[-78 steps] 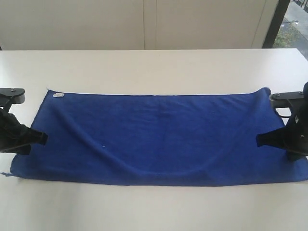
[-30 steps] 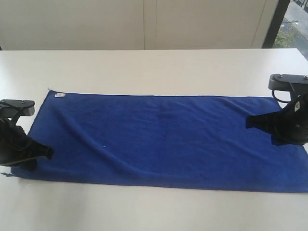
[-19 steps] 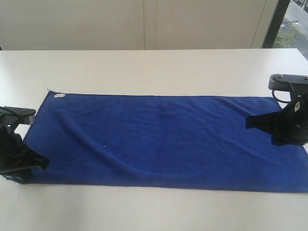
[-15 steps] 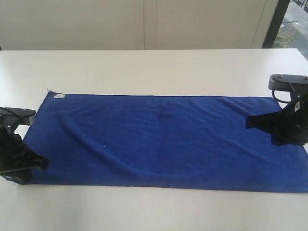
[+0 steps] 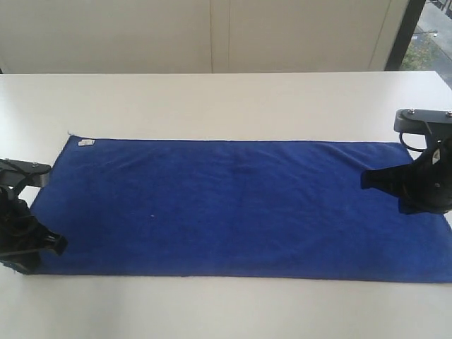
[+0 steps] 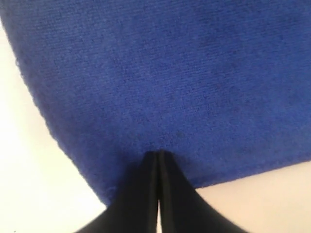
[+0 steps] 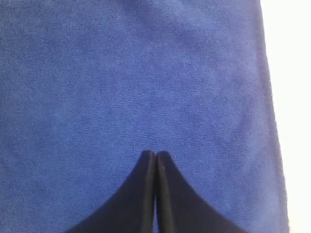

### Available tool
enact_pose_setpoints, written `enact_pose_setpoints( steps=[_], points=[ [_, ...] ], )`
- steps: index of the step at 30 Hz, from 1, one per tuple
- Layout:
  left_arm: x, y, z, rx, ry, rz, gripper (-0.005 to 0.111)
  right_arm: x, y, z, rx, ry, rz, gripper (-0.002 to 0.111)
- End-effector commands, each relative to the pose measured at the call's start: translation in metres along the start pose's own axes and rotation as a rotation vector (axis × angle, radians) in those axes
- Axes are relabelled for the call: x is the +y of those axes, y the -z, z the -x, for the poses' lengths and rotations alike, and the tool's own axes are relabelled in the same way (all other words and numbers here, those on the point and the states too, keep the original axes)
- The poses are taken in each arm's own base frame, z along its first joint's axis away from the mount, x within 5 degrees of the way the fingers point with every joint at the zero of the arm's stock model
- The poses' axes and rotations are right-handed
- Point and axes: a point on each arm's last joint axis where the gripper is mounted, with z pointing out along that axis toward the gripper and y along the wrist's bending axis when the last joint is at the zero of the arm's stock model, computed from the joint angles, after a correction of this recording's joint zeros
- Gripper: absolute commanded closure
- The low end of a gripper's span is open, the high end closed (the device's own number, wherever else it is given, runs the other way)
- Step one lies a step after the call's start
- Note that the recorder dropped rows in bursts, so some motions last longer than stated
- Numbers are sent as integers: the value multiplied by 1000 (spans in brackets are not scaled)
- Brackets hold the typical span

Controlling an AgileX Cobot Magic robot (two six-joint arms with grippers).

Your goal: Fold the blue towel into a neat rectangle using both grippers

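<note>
The blue towel (image 5: 233, 205) lies spread out flat and long across the white table, its small white tag (image 5: 85, 143) at the far left corner. My left gripper (image 5: 60, 244) is shut, tips resting on the cloth just inside the near left corner; the left wrist view shows the fingertips (image 6: 159, 154) pressed together on the towel (image 6: 170, 73), with a bit of it pinched between them. My right gripper (image 5: 366, 180) is shut too, over the towel's right end; in the right wrist view its closed tips (image 7: 155, 154) hover over flat cloth (image 7: 136, 73) near the side hem.
The white table (image 5: 226, 99) reaches well beyond the towel at the back, with a narrower bare strip along the front edge (image 5: 226, 311). A pale wall stands behind, and a window at the far right (image 5: 431, 35).
My left gripper has slid toward the near left corner, and the diagonal wrinkles on the towel's left half have flattened. The right gripper moved inward over the right end earlier and has stayed still since.
</note>
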Motion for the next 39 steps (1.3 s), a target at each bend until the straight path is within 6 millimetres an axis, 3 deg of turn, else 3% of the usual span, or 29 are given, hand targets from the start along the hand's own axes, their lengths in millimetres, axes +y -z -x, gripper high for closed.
enact_pose_setpoints(
  steps=[1, 17, 21, 26, 32, 39],
  points=[
    [0, 1, -3, 17, 1, 3, 107, 0, 2, -1, -1, 17, -1, 108],
    [-5, 63, -3, -253, -27, 30, 107, -2, 21, 6, -85, 44, -2, 108],
    [-5, 68, -2, -286, -34, 36, 107, -1, 30, 21, -138, 70, -12, 108],
    [-4, 68, 4, -287, -46, 38, 107, -6, 30, 53, -196, 68, -38, 108],
    [-2, 74, 35, -321, -47, 40, 107, -19, -2, 84, -162, 28, -74, 108],
    [9, 57, 101, -339, -17, 41, 107, -23, -41, 108, -102, 37, -97, 108]
  ],
)
